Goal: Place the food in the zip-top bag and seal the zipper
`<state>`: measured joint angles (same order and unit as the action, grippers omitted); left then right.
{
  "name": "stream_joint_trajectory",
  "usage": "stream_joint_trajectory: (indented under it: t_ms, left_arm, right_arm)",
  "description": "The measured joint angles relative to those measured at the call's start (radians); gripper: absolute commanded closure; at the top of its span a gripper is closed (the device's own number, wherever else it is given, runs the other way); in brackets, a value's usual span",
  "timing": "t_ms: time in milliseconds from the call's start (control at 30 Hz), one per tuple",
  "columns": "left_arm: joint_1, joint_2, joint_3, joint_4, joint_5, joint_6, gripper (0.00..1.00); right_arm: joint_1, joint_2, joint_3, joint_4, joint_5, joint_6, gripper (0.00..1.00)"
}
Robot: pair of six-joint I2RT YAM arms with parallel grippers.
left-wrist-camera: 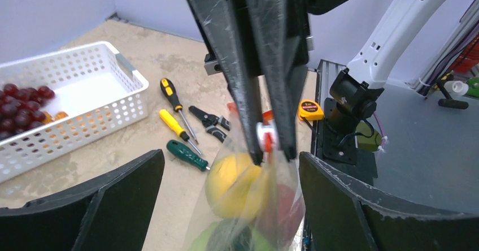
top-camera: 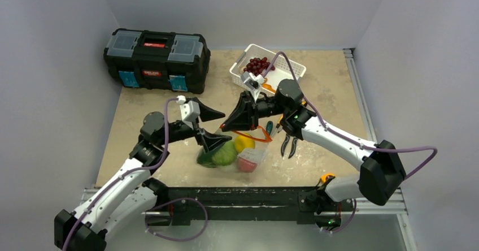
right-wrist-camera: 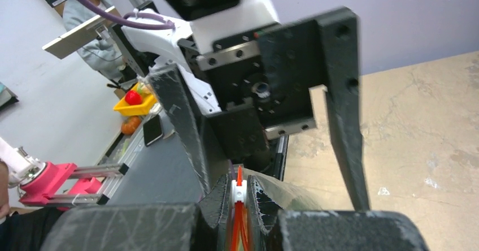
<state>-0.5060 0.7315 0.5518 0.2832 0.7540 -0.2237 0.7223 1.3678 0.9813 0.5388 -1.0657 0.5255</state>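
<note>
Right fingers (left-wrist-camera: 248, 132): narrow, pinched on the white slider (right-wrist-camera: 238, 191) at one end of the zipper (top-camera: 252, 136); gripping the slider is how the strip gets run shut.
Left fingers (left-wrist-camera: 121, 197): spread wide, holding nothing, one on each side of the right fingers' tips and the bag's neck; judged placed to clamp the mouth as a counter-hold.
Zip-top bag (top-camera: 257, 154): mouth lifted up to the right fingers, body sagging below them onto the surface (top-camera: 333, 92).
Food: inside the bag, below both pairs of fingers; green cabbage (top-camera: 223, 155), yellow citrus (top-camera: 244, 143), pink peach (top-camera: 247, 164).
Seal: cannot tell how much of the strip is shut.
Stage: loading looks done, sealing in hand (judgement).
Risk: pulling the slider with no counter-hold may drag the whole bag.
Clutter: screwdrivers (left-wrist-camera: 176, 128) and pliers (left-wrist-camera: 209, 118) on the surface beyond the left fingers, not for the bag.
</note>
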Motion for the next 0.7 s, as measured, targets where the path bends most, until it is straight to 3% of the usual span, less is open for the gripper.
stream_joint_trajectory:
  t_ms: [133, 200, 267, 400, 700]
  left_arm:
    - [-0.007, 0.088, 0.0, 0.056, 0.008, -0.051, 0.18]
    - [-0.008, 0.121, -0.003, 0.092, 0.024, -0.085, 0.27]
    - [-0.008, 0.141, -0.006, 0.131, 0.048, -0.116, 0.44]
    - [-0.013, 0.164, -0.01, 0.2, 0.126, -0.165, 0.99]
    - [-0.001, 0.075, -0.055, 0.155, 0.108, -0.176, 1.0]
  right_arm:
    - [0.026, 0.001, 0.0, 0.008, 0.01, 0.006, 1.0]
    - [0.031, 0.004, 0.0, 0.024, 0.029, 0.016, 1.0]
    - [0.035, 0.01, 0.0, 0.056, 0.047, 0.033, 1.0]
    - [0.039, 0.026, 0.0, 0.103, 0.09, 0.048, 1.0]
    - [0.075, 0.005, 0.0, 0.008, 0.169, -0.043, 1.0]
